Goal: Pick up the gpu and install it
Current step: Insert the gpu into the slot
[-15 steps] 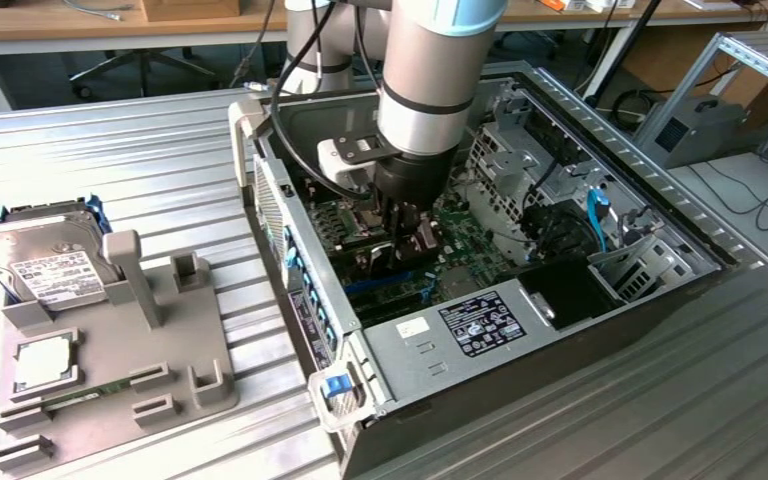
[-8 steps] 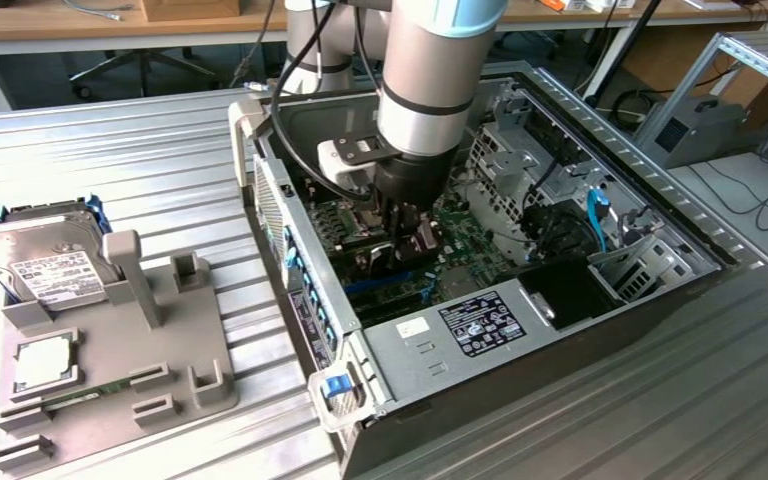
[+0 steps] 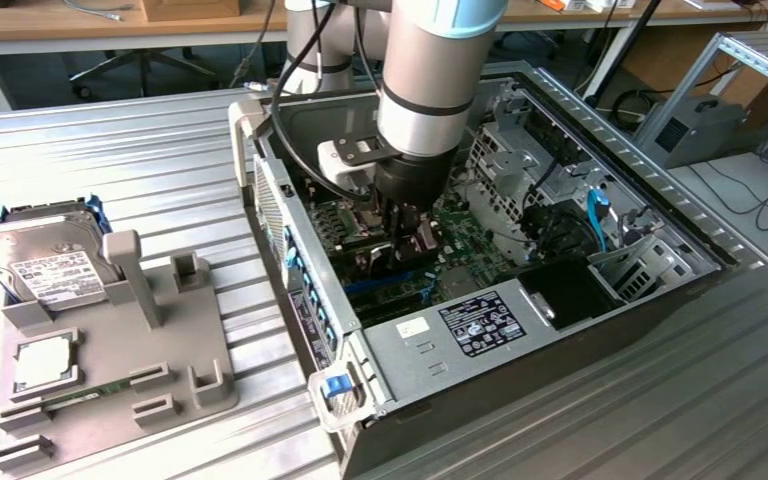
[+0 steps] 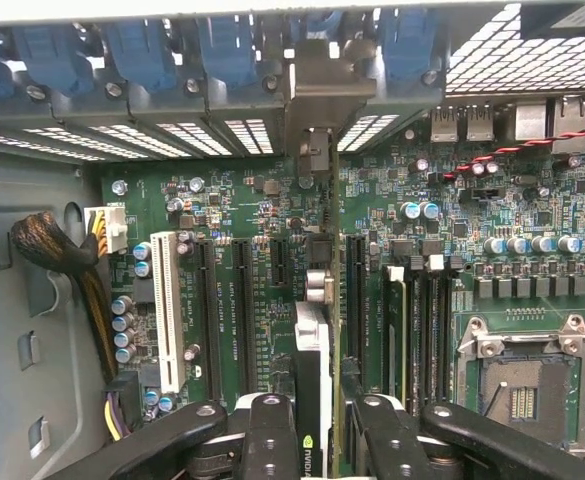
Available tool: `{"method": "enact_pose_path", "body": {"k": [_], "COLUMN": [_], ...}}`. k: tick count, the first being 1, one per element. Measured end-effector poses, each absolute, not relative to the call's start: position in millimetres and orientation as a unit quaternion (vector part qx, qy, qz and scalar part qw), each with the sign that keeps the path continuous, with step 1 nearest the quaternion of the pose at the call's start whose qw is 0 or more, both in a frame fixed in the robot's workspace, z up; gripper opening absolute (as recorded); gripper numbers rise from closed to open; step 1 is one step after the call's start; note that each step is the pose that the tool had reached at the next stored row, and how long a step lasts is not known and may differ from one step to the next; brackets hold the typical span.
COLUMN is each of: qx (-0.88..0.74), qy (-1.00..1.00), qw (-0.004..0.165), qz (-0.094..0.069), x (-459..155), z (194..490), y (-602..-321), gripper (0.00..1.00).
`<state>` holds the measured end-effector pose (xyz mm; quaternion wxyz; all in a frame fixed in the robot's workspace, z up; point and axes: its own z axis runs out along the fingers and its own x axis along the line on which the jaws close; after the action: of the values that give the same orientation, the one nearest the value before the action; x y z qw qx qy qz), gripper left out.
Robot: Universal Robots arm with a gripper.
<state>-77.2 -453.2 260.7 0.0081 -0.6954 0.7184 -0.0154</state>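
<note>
Materials: the table [image 3: 131, 170] is ribbed sheet metal, bare and grey. On it lies the open computer case [image 3: 491, 400], with dark outer walls and a galvanised steel inner frame. The arm [image 3: 431, 70] is a smooth silver-grey cylinder reaching down into the case.

In the wrist view we see the motherboard [image 4: 272, 200], matte green and densely populated with round capacitors. It carries long black expansion slots [image 4: 242, 310], one white slot [image 4: 167, 310] and a square metal-framed processor socket [image 4: 517, 385]. Blue plastic latches [image 4: 137, 50] run along the perforated rear wall. A braided black-and-tan cable [image 4: 47, 245] curls in at the side.

Task item: the gpu [image 4: 314, 350] appears edge-on, as a thin flat card with a pale upper edge and a green logo near the grip. Its folded silver bracket [image 4: 317, 95] reaches the rear wall between the blue latches. The card stands upright over the board, in line with the gap between two black slots. We cannot tell whether its connector is seated.

End effector: the gripper [image 4: 324, 428] has black, bolted fingers [image 4: 272, 430] clamped on either face of the gpu, at a narrow spread.

Outside the case, at the exterior view's left, a moulded grey fixture [image 3: 157, 360] holds a silver boxy hard drive [image 3: 44, 265] with a white label. It also holds a square processor chip [image 3: 44, 365] and a narrow green memory stick [image 3: 84, 392].
</note>
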Motion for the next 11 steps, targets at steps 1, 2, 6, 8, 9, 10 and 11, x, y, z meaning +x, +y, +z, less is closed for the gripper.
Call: {"method": "enact_pose_path", "body": {"k": [1,2,6,8,9,10,11], "qx": [-0.695,-0.695,-0.695,-0.695,-0.695,-0.695,-0.695], "qy": [0.718,0.718,0.718,0.718,0.718,0.718,0.718], "qw": [0.008,0.009,0.009,0.009,0.009,0.009,0.009], "qz": [-0.015,-0.015,-0.014,-0.014,-0.014,-0.014,-0.014], "x": [-77.3,-77.3,-77.2,-77.2,-77.2,-77.3,-77.3], "z": [260.8,261.4,262.3,262.4,262.4,262.4,262.4], "y": [-453.2,-453.3,-453.4,-454.3,-455.2,-456.1,-456.6], "gripper": [0.27,0.27,0.27,0.27,0.27,0.27,0.27]}}
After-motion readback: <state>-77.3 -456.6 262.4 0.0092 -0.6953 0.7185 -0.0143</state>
